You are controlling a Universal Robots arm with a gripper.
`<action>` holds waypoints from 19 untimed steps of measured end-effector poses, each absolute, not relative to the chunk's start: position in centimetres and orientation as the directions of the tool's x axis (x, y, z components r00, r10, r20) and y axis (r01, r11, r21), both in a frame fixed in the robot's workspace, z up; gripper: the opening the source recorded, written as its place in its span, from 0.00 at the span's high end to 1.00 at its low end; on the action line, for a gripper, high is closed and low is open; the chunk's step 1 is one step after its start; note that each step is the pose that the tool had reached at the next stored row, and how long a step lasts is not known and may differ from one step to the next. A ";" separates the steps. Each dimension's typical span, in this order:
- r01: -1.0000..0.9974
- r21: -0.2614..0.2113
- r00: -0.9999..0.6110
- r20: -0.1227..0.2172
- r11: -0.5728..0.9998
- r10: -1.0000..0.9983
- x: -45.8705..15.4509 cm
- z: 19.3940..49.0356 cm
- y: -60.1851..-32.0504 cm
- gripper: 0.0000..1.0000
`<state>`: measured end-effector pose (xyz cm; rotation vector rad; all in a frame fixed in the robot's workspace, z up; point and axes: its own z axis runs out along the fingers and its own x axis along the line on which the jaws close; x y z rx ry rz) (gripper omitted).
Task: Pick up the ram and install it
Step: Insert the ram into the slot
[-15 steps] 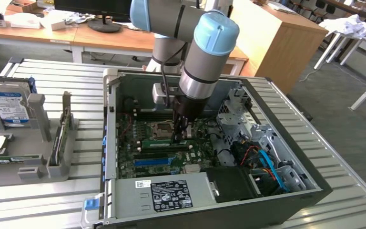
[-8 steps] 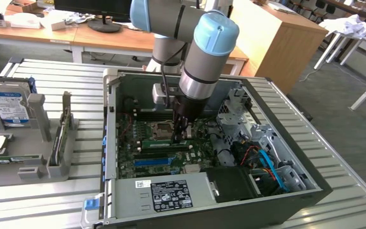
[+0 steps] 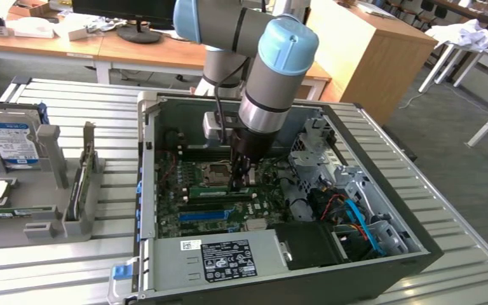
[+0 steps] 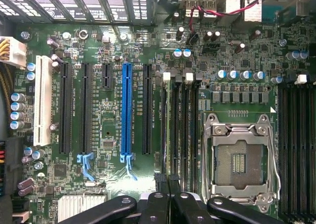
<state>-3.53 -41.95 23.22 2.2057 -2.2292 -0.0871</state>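
Black two-fingered claw (image 3: 242,184) (image 4: 169,182) reaches down into the open dark computer case (image 3: 396,260), its fingers pinched close together on the long, thin green ram (image 3: 216,189) (image 4: 171,135). The ram stands on edge along a black memory slot of the green motherboard (image 4: 108,135), just beside the silver processor socket (image 4: 239,155). A bright blue slot strip (image 4: 127,110) lies farther off. The case rests on a slatted metal tabletop (image 3: 58,267).

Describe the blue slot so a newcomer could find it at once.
Start at the open computer case, then the green motherboard inside it. Among its long parallel slots, the blue slot is the single bright blue one, flanked by black slots.
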 end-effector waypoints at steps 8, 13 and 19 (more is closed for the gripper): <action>-0.999 0.042 -0.011 -0.036 0.010 -0.999 -3.5 23.1 -41.9 0.88; -0.999 0.042 -0.011 -0.036 0.010 -0.999 -3.5 23.1 -41.9 0.88; -0.999 0.043 -0.011 -0.036 0.010 -0.999 -3.5 23.0 -41.9 0.88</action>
